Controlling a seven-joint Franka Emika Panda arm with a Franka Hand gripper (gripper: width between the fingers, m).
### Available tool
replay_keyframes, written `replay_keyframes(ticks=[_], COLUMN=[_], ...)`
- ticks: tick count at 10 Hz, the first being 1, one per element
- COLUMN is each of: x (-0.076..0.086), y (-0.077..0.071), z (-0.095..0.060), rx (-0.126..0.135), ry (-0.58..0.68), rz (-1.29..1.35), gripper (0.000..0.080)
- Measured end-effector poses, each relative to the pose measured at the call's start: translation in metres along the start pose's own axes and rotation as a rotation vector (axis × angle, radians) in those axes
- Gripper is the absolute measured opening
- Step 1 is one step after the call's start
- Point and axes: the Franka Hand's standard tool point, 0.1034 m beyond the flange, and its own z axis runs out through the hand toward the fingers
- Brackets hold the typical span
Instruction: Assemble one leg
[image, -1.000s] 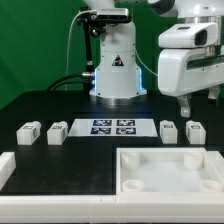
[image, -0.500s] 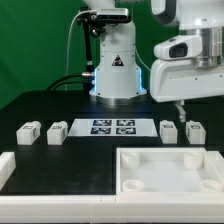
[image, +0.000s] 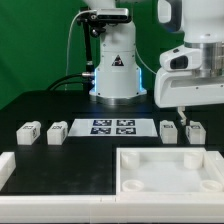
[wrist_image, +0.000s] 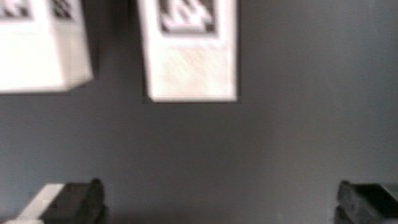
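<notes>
Four small white legs with tags lie in a row on the black table: two at the exterior view's left (image: 28, 131) (image: 57, 131) and two at its right (image: 169, 130) (image: 194, 132). My gripper (image: 183, 113) hangs just above the right pair, not touching them. In the wrist view two legs (wrist_image: 191, 50) (wrist_image: 39, 45) lie ahead of the open, empty gripper (wrist_image: 221, 205). Its dark fingertips (wrist_image: 71, 203) stand wide apart, with bare table between them.
The marker board (image: 112, 126) lies between the two pairs of legs. The large white tray-like part with corner sockets (image: 165, 182) sits in front at the right. A white fixture edge (image: 8, 168) is at the front left. The robot base (image: 116, 70) stands behind.
The hand has turned and come down a little toward the right pair of legs. The legs and the other parts have not moved.
</notes>
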Motion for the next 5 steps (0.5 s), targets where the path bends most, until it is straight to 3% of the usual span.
replay_keyframes(ticks=[1, 2, 3, 5], x=[0.004, -0.009, -0.010, -0.022], y=[0.001, 0.007, 0.011, 0.008], z=[-0.001, 0.004, 0.007, 0.007], rx=[0.026, 0.007, 0.007, -0.015], ry=[-0.085, -0.265, -0.350, -0.636], rz=[0.078, 0.080, 0.099, 0.095], gripper=[0.0649, 0.0649, 0.0649, 0.0649])
